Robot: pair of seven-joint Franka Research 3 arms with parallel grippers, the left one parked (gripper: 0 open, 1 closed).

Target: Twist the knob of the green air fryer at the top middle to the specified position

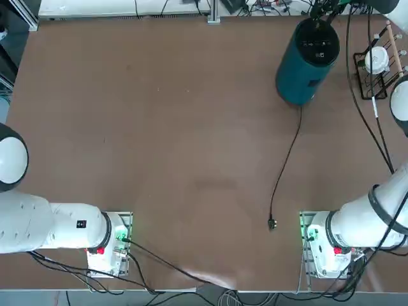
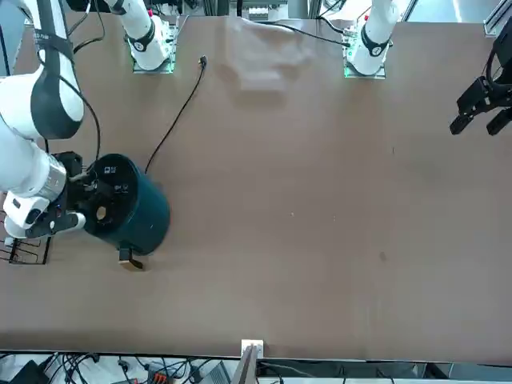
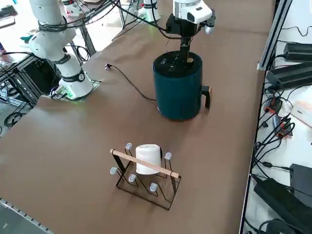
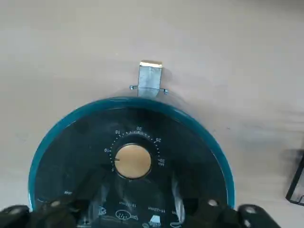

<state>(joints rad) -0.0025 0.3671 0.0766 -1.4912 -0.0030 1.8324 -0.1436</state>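
Right, side view: your right gripper (image 3: pixel 185 57) sits on top of the fryer (image 3: pixel 178 87) at the far side of the table. Wrist view: knob (image 4: pixel 133 161) centred between the fingers (image 4: pixel 102 192), not visibly gripped; can't tell jaw state, so the twist remains.

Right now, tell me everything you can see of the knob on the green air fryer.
The knob is a small round dial, black at the rim with a flat tan-orange centre, standing in the black control face on top of the green air fryer. White numbers ring it. The right gripper hangs just above it, one finger on each side; contact cannot be made out.
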